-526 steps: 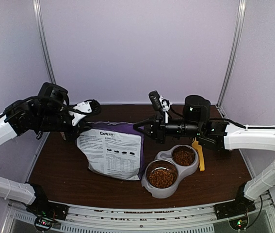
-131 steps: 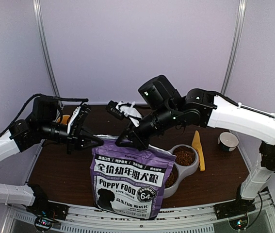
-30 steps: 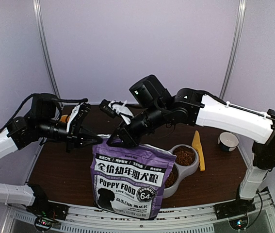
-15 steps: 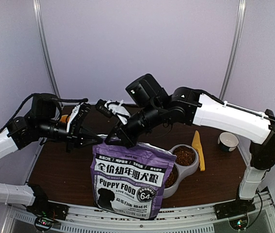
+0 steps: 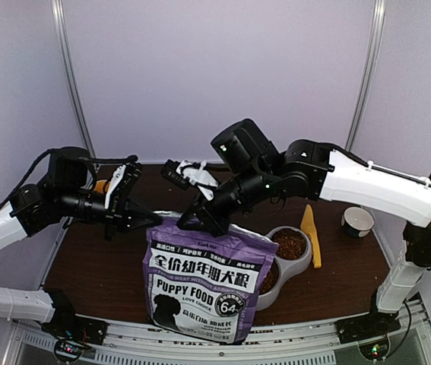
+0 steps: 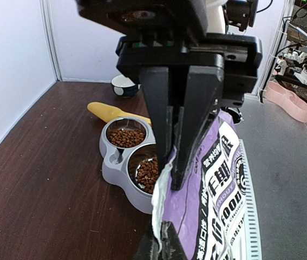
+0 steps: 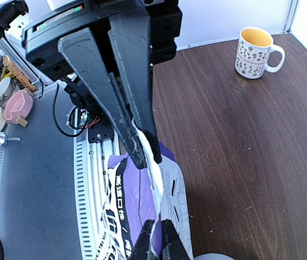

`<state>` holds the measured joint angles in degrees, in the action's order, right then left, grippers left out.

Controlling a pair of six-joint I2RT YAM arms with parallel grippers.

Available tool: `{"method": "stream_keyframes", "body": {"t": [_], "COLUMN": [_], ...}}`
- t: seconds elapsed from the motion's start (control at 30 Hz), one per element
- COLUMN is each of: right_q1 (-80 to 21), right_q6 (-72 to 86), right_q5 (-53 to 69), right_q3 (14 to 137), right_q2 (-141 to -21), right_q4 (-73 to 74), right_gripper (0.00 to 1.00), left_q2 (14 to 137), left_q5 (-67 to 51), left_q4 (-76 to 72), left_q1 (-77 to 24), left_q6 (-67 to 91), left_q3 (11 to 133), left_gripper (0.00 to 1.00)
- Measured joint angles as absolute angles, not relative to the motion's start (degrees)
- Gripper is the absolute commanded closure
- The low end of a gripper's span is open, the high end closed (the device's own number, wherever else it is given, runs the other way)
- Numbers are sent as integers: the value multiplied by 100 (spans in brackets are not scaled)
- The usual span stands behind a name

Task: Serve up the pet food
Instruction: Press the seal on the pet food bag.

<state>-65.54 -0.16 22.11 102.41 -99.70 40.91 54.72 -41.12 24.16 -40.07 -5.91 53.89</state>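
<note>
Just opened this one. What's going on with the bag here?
Both arms are working on the purple puppy food bag, which stands upright. The left gripper and the right gripper are each shut on its top edge, close together, perhaps to press it shut. The grey double bowl behind the bag already has pet food in both cups. The yellow scoop lies untouched beside the bowl.
</note>
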Motion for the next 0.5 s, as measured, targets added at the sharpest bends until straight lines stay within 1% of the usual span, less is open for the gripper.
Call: {"method": "stream_keyframes", "body": {"t": [0.2, 0.23, 0.27, 0.3, 0.33, 0.37, 0.5], "right_q1": [-6558, -6558, -6558, -6558, -6556, -6543, -6508], "right_q6": [-25, -25, -25, -30, -36, -21, -32], "right_q5": [2213, 2209, 2200, 2180, 2119, 2078, 2029], "right_q3": [9979, 9979, 9979, 9977, 9955, 9920, 9612], "right_q2": [-9826, -9817, -9815, -9804, -9765, -9710, -9358], "right_q4": [3837, 3833, 3837, 3850, 3931, 3990, 4058], "right_gripper": [100, 98, 94, 94, 94, 100, 100], "left_q2": [5472, 5470, 5470, 5470, 5461, 5452, 5426], "left_q5": [-4104, -4101, -4095, -4086, -4056, -4036, -3994], "left_q4": [2403, 2397, 2394, 2392, 2423, 2432, 2375], "left_q1": [-4034, -4034, -4036, -4036, -4029, -4021, -4040], "left_q6": [-593, -593, -593, -593, -593, -593, -593], "left_q3": [5389, 5389, 5389, 5389, 5384, 5378, 5363], "left_gripper": [100, 100, 100, 100, 100, 100, 100]}}
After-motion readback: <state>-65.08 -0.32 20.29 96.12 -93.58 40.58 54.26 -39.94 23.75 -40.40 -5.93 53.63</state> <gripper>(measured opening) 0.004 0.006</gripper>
